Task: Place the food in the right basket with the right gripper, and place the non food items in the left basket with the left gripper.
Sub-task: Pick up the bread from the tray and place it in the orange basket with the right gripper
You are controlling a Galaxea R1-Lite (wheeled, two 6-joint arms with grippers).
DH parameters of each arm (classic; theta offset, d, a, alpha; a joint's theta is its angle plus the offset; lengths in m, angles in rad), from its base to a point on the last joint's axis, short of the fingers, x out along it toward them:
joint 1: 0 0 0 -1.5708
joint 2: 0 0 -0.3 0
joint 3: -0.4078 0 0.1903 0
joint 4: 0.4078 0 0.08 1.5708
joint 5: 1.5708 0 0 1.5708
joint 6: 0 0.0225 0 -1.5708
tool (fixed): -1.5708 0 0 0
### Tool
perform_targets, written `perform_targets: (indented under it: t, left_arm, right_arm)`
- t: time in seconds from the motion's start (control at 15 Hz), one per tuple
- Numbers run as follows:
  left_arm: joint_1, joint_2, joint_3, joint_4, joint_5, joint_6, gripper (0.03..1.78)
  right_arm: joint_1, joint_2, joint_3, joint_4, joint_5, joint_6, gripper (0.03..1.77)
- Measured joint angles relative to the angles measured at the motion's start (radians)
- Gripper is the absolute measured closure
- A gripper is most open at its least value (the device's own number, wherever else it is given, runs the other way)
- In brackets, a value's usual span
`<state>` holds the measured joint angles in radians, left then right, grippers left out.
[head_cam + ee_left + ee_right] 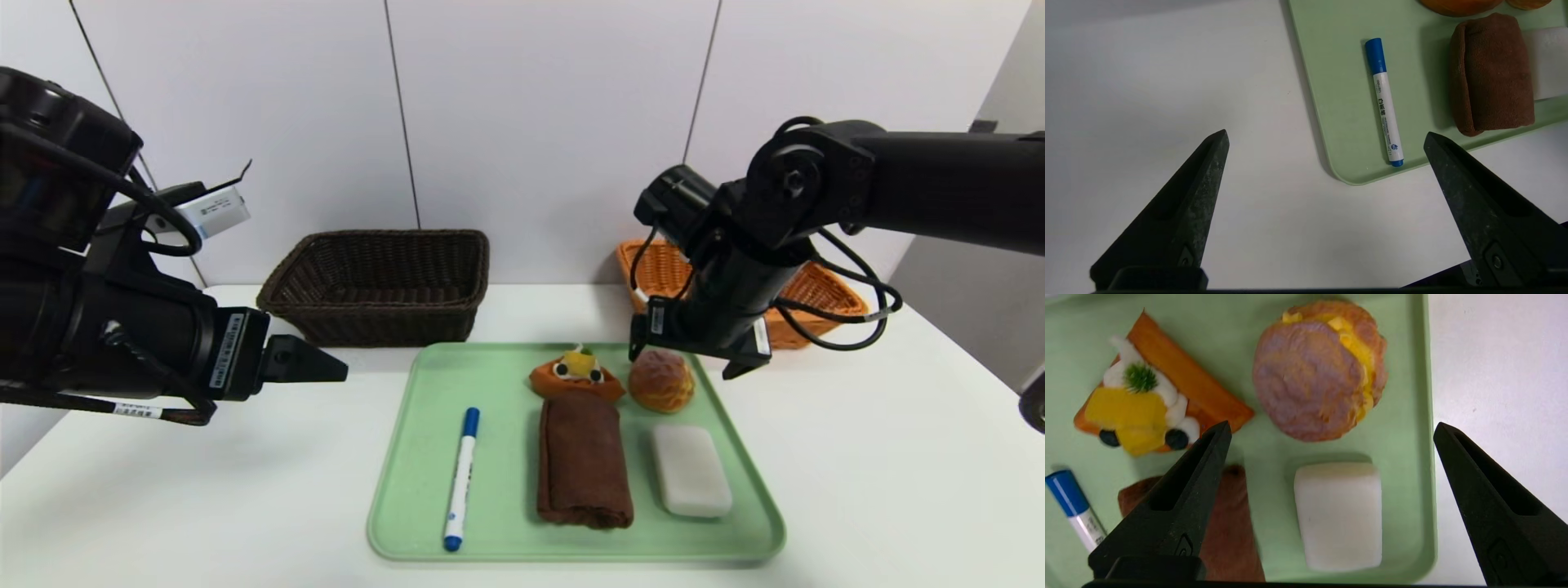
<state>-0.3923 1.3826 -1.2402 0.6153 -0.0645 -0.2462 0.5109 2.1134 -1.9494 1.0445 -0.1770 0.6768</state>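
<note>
- Over the tray's far right corner, the right tool (1331,430) hangs with its two points spread wide and nothing between them; the puff bun (661,380) sits just beneath.
- That bun looks light and squashy (a toy, likely foam), so a gentle pinch across its round sides should hold it.
- Beside it, the boat-shaped tart (577,374) lies just behind the rolled towel (584,461); its firm long sides seem the best grip, sparing the toppings.
- Off the tray's left edge, above the surface (1167,81), the left tool (1326,139) is likewise spread and empty.
- The marker (461,478) is slim, hard and apt to roll; take it mid-barrel.
- The white bar (691,469) looks smooth, possibly slippery.
- Both baskets, dark (380,286) and orange (816,294), stand behind the tray (408,523).
</note>
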Motion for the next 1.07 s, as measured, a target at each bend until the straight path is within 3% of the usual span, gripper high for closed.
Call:
perform_targets:
  t: [1.07]
  left_arm:
    - [-0.007, -0.007, 0.058, -0.001, -0.006, 0.001, 0.12]
  right_arm:
    - [-0.002, 0.111, 0.000, -0.063, -0.001, 0.011, 0.09]
